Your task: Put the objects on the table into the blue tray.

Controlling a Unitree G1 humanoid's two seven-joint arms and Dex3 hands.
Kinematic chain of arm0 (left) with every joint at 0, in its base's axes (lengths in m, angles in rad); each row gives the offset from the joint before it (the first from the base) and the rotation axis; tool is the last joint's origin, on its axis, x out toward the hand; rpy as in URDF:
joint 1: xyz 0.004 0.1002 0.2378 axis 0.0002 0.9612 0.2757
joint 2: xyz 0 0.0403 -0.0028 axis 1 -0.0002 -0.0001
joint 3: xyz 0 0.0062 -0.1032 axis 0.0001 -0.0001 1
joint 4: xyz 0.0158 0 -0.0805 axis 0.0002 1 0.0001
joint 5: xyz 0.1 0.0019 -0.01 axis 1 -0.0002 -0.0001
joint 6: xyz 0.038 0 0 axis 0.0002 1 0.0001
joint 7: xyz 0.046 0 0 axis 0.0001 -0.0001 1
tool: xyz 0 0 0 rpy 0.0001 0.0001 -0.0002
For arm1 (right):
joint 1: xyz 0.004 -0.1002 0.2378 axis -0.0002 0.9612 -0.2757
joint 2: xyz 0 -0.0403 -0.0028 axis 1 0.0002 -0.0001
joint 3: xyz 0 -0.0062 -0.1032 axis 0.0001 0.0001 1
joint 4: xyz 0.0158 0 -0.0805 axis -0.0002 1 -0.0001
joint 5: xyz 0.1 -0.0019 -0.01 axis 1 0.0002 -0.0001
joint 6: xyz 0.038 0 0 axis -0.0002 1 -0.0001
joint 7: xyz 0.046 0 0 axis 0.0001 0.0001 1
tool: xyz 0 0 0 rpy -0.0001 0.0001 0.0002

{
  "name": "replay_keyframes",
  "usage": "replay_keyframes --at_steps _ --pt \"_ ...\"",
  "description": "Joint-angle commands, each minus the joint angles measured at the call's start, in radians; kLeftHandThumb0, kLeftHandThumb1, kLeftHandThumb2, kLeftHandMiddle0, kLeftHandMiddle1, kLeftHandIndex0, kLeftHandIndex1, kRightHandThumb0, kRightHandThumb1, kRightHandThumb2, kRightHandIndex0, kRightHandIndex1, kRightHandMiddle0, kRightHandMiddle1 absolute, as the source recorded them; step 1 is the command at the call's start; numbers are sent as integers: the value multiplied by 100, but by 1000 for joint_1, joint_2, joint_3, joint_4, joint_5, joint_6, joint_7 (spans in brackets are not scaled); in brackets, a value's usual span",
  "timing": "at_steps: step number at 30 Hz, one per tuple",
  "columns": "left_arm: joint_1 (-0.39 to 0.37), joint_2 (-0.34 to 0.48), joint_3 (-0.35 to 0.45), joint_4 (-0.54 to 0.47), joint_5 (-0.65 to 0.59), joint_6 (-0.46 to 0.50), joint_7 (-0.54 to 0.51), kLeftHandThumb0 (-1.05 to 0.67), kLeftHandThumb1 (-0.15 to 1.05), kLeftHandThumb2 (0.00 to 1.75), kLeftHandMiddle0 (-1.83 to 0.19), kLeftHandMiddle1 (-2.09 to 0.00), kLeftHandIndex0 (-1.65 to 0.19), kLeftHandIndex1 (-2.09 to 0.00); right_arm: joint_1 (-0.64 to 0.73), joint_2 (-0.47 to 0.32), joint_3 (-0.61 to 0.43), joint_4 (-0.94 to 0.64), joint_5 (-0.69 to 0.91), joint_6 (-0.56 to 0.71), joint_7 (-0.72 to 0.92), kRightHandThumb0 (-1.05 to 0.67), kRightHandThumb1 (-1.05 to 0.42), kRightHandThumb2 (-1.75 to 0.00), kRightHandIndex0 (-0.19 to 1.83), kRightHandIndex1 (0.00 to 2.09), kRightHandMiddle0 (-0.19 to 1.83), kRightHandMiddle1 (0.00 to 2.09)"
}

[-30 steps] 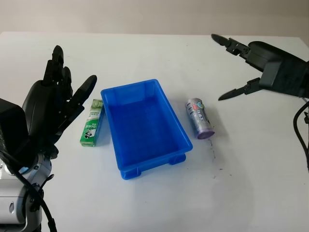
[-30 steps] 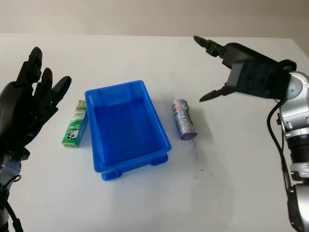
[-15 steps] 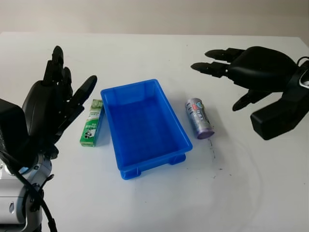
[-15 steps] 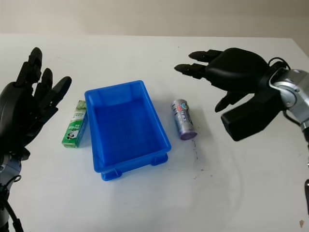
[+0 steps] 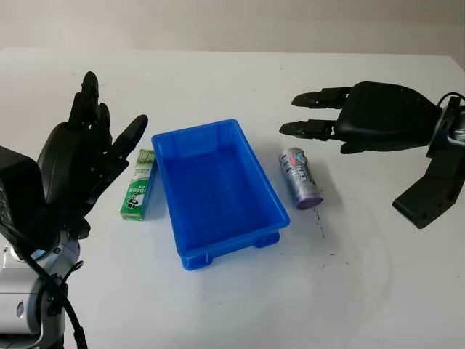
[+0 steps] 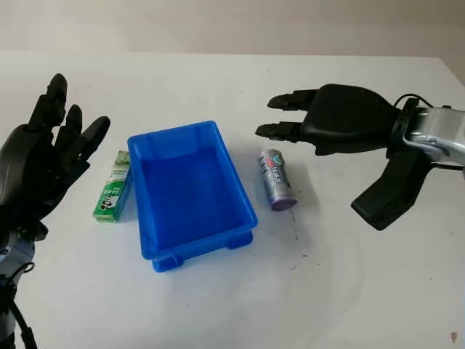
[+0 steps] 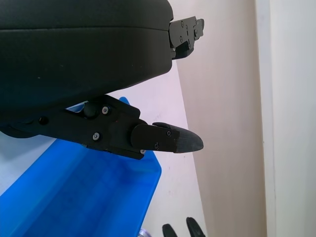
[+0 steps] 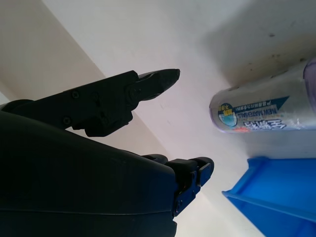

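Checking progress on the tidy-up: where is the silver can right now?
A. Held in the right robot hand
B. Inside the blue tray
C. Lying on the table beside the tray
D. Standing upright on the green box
C: the silver can lies on its side on the table, just outside the blue tray, with the open right robot hand above it.

We see a glossy blue plastic tray (image 5: 218, 190), a shiny silvery can (image 5: 300, 178) with a printed label, a printed green cardboard box (image 5: 137, 187), matt black hard-shelled hands and a matt white table (image 5: 240, 305).
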Motion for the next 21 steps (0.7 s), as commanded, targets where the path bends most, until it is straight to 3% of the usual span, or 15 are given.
replay_keyframes --at_steps 1,10,15,21 --pt "-6 0 -1 2 6 -9 0 -49 105 23 19 0 19 0 -44 2 28 18 -25 -9 -59 -12 -93 -7 29 10 31 11" --pt "-1 6 -8 17 19 -35 -9 -49 105 23 19 0 19 0 -120 50 153 92 -95 -43 -186 -12 -96 -7 33 10 32 12" --pt "0 -2 1 13 8 -28 -8 -50 105 22 19 0 19 0 -139 81 213 126 -116 -54 -224 -30 -91 -5 30 8 30 11" --pt "4 -4 5 2 6 -19 -1 -50 105 21 19 0 19 0 -149 96 287 147 -164 -48 -336 -29 -92 -6 29 7 28 10"
